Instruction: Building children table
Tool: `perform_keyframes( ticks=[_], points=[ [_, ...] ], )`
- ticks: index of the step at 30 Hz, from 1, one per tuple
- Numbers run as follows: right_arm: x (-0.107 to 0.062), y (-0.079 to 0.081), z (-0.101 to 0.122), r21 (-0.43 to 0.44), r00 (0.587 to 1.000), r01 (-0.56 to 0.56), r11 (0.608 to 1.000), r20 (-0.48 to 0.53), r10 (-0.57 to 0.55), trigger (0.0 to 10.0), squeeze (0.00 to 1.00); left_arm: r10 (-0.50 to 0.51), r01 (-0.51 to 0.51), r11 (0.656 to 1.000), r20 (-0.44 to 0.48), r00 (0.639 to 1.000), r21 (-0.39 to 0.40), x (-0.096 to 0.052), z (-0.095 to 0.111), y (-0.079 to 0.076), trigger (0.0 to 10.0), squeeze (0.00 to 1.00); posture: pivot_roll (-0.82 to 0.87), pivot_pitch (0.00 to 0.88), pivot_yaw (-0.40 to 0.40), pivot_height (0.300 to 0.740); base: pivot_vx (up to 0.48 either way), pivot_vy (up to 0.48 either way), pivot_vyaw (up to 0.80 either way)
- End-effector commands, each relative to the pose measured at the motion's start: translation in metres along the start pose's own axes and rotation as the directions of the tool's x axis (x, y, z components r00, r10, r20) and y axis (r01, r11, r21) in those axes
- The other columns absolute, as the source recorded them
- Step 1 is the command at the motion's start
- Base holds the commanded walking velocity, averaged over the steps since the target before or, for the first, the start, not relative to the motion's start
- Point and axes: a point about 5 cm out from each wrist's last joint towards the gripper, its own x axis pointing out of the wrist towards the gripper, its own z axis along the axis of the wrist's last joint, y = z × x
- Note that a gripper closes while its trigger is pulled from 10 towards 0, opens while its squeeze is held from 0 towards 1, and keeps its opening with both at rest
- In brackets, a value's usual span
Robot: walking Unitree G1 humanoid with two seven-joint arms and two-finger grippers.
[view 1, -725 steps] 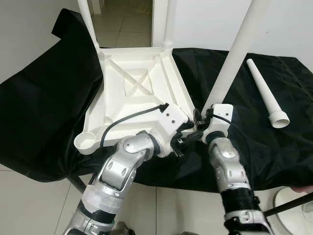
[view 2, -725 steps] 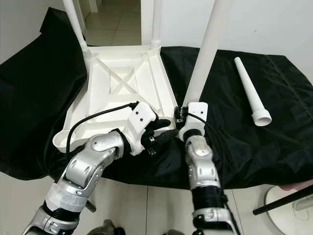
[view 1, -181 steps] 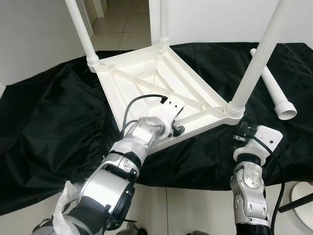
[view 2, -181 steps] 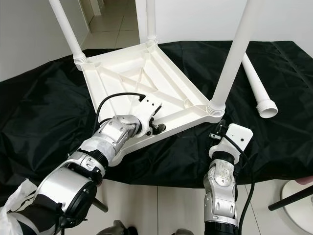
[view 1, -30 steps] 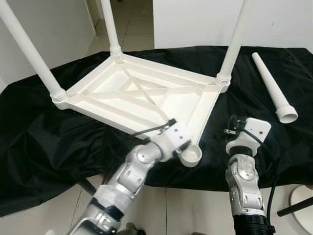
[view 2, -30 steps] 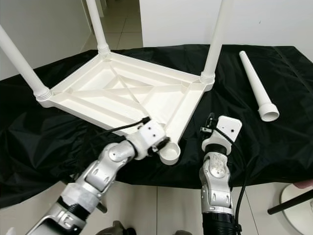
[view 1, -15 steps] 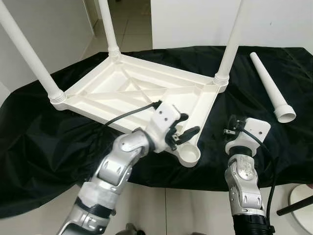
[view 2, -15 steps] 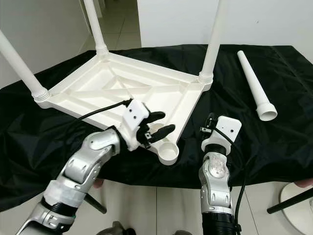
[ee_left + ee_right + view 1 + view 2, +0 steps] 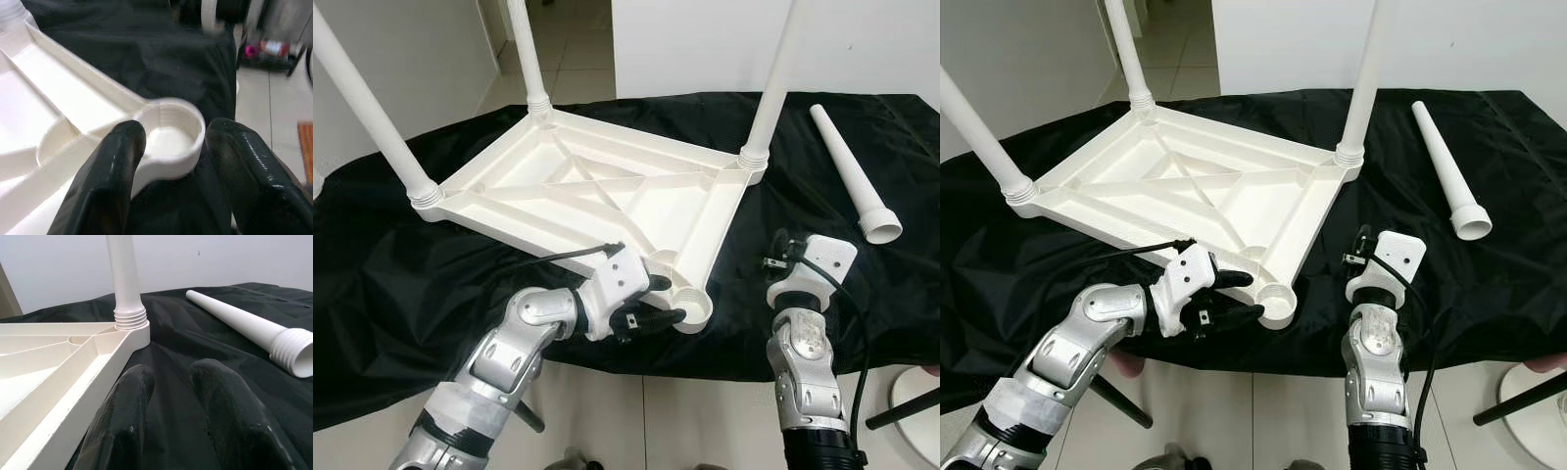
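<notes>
White tabletop [image 9: 597,196] lies upside down on the black cloth [image 9: 401,264], three legs [image 9: 766,88] screwed in and pointing up; fourth corner socket [image 9: 693,311] sits empty at the near edge; loose leg [image 9: 847,166] lies on the cloth to the right, well apart from the top, threaded end toward the robot; left gripper [image 9: 656,302] at the empty socket, fingers [image 9: 110,171] spread either side of it; right gripper [image 9: 171,426] hovers over cloth beside the top's right edge, fingers slightly apart, holding nothing.
</notes>
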Motion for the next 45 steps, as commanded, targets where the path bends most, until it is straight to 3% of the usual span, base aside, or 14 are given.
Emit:
perform_keyframes(
  ticks=[1, 3, 6, 12, 17, 20, 25, 28, 40, 45],
  points=[
    [0.001, 0.000, 0.000, 0.004, 1.000, -0.005, 1.000, 0.000, 0.005, 10.0, 0.00, 0.035, -0.034, 0.999, -0.047, 0.998, 0.021, -0.001, -0.006, 0.004, 10.0, 0.00, -0.08, 0.000, 0.079, 0.740, 0.000, 0.000, 0.00],
    [0.001, -0.001, 0.001, -0.001, 1.000, -0.008, 1.000, 0.002, 0.008, 10.0, 0.00, 0.146, -0.143, 0.989, -0.087, 0.986, 0.031, 0.004, -0.011, 0.017, 10.0, 0.00, -0.08, 0.000, 0.077, 0.740, 0.000, 0.000, 0.00],
    [0.000, -0.001, 0.002, -0.003, 1.000, -0.012, 1.000, 0.003, 0.012, 10.0, 0.00, 0.228, -0.225, 0.974, -0.110, 0.967, 0.043, 0.007, -0.012, 0.028, 10.0, 0.00, -0.09, 0.000, 0.074, 0.740, 0.000, 0.000, 0.00],
    [-0.002, -0.002, 0.002, -0.008, 1.000, -0.016, 1.000, 0.001, 0.016, 10.0, 0.00, 0.309, -0.306, 0.951, -0.140, 0.941, 0.045, 0.005, -0.017, 0.041, 10.0, 0.00, -0.09, 0.000, 0.075, 0.740, 0.000, 0.000, 0.00],
    [-0.002, -0.003, 0.002, -0.009, 1.000, -0.015, 1.000, 0.000, 0.015, 10.0, 0.00, 0.319, -0.313, 0.948, -0.154, 0.935, 0.064, 0.004, -0.019, 0.044, 10.0, 0.00, -0.10, 0.001, 0.075, 0.740, 0.000, 0.000, 0.00],
    [-0.003, -0.004, 0.002, -0.012, 1.000, -0.012, 1.000, -0.003, 0.012, 10.0, 0.00, 0.291, -0.268, 0.953, -0.186, 0.938, 0.141, 0.008, -0.024, 0.042, 10.0, 0.00, -0.10, 0.008, 0.077, 0.740, 0.000, 0.000, 0.00],
    [-0.004, -0.005, 0.002, -0.012, 1.000, -0.004, 1.000, -0.004, 0.004, 10.0, 0.00, 0.254, -0.225, 0.961, -0.189, 0.949, 0.162, 0.019, -0.024, 0.034, 10.0, 0.00, -0.11, 0.020, 0.086, 0.740, 0.000, 0.000, 0.00],
    [-0.005, -0.006, 0.002, -0.011, 1.000, -0.003, 1.000, -0.004, 0.003, 10.0, 0.00, 0.248, -0.218, 0.962, -0.187, 0.951, 0.165, 0.022, -0.024, 0.032, 10.0, 0.00, -0.11, 0.020, 0.086, 0.740, 0.000, 0.000, 0.00],
    [-0.005, -0.005, 0.003, -0.006, 1.000, 0.005, 1.000, -0.005, -0.005, 10.0, 0.00, 0.195, -0.182, 0.975, -0.102, 0.975, 0.125, 0.060, -0.008, 0.008, 10.0, 0.00, -0.11, 0.031, 0.093, 0.740, 0.000, 0.000, 0.00],
    [-0.003, -0.006, 0.004, -0.008, 1.000, 0.008, 1.000, -0.001, -0.008, 10.0, 0.00, 0.184, -0.172, 0.976, -0.086, 0.979, 0.130, 0.067, -0.004, 0.004, 10.0, 0.00, -0.11, 0.032, 0.096, 0.740, 0.000, 0.000, 0.00]
  ],
)
